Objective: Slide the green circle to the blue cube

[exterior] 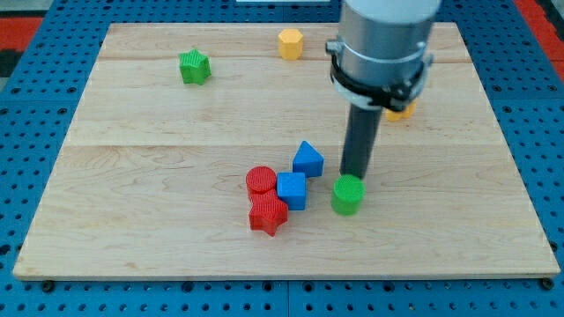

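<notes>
Green circle (348,194) sits on the worktop (159,176), near the middle, a bit toward the view's bottom. Blue cube (292,189) close by on the view's left, with a small gap between them. No hand here to spread or pinch, just a dark rod. Tip (355,174) right at the circle's top edge, on the far side, seems to be touching it.

Blue triangle (307,158) just above the cube. Red circle (261,180) and red star (268,214) pressed against the cube's left side. Green star (194,66) and yellow hexagon (291,42) far away near the view's top. Another yellow block (401,110) mostly hidden behind the arm.

Could go wrong: tip sits behind the circle, not on its right. A push from here likely sends the circle down the view, past the cube. Needs a push from the right instead. Round block may also roll off the tip sideways. Too hard a push may knock the cube and the red blocks out of place.
</notes>
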